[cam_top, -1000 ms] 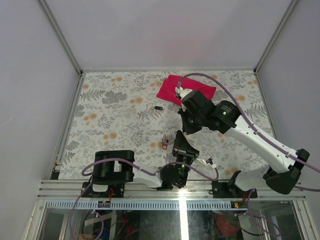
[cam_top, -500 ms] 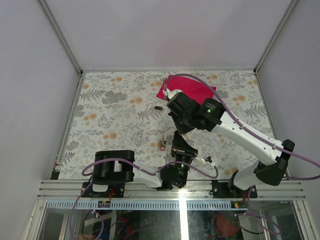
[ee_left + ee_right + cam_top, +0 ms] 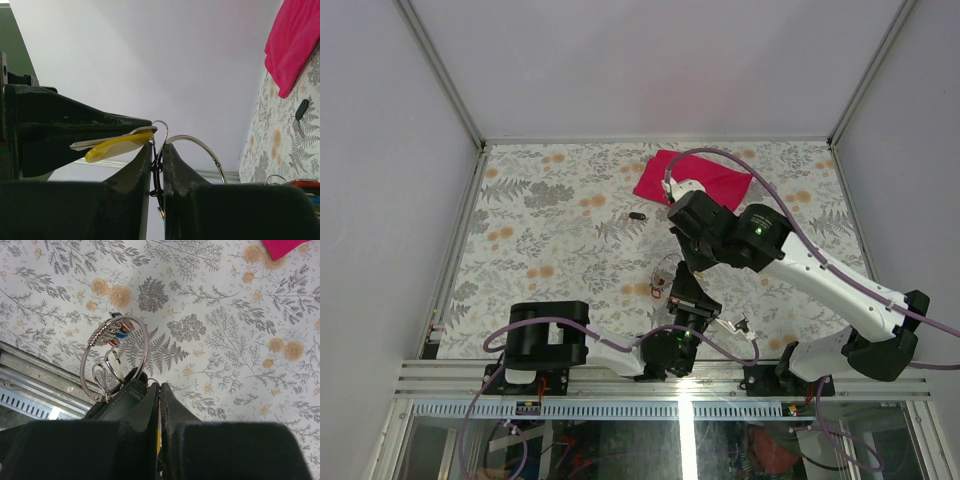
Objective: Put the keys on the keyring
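Thin round silver metal keyring (image 3: 113, 333), bunch of coloured keys strung on it, sits low centre in top view, pinched in narrow-set left gripper (image 3: 157, 150). Right gripper (image 3: 159, 390) clamped on yellow plastic-headed key (image 3: 120, 146), just beside ring.

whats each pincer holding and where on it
Left pincer clamps the keyring by its thin wire rim; right pincer pinches the yellow key, apparently by its plastic head.
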You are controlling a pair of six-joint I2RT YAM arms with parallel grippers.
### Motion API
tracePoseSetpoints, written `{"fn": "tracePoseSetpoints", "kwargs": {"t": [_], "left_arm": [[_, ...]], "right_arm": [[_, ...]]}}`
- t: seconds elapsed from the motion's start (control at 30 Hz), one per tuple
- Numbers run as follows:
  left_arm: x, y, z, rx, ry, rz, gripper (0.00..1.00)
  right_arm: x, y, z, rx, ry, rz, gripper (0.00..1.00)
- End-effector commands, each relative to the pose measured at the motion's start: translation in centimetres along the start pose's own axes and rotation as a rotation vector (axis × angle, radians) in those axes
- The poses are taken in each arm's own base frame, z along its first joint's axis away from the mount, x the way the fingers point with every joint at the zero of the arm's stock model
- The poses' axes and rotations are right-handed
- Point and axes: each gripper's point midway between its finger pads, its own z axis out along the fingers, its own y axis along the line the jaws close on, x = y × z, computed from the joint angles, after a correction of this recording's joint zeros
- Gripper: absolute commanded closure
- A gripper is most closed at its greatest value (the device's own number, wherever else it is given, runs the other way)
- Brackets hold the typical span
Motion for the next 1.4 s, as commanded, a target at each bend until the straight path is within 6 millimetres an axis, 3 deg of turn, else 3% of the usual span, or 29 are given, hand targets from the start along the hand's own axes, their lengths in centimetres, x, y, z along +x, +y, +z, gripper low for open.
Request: {"fn": "tracePoseSetpoints", "kwargs": {"t": [0.0,0.47,0.87,1.1,1.37], "left_arm": [[1.0,5.0,0.3,-0.103,0.001,-0.086,1.00],[2.3,5.1,0.5,-0.091,0.039,-0.100,1.00],[2.4,5.2,0.6,-0.094,0.039,-0.108,1.00],[2.6,5.4,0.3,-0.093,0.038,-0.150,1.00],[2.8,6.3,-0.2,-0.097,0.035,-0.242,1.00]], "right_arm": [[1.9,-1.6,-0.4,0.053,0.025,0.004,1.00],[3.4,-3.0,-2.2,-0.026,-0.029,0.094,1.00],[1.5,-3.6,-4.0,-0.049,-0.168,0.140,1.00],[-1.2,-3.2,-6.7,-0.154,-0.377,0.114,1.00],[-2.0,-3.3,-8.3,-0.207,-0.510,0.096,1.00]]}}
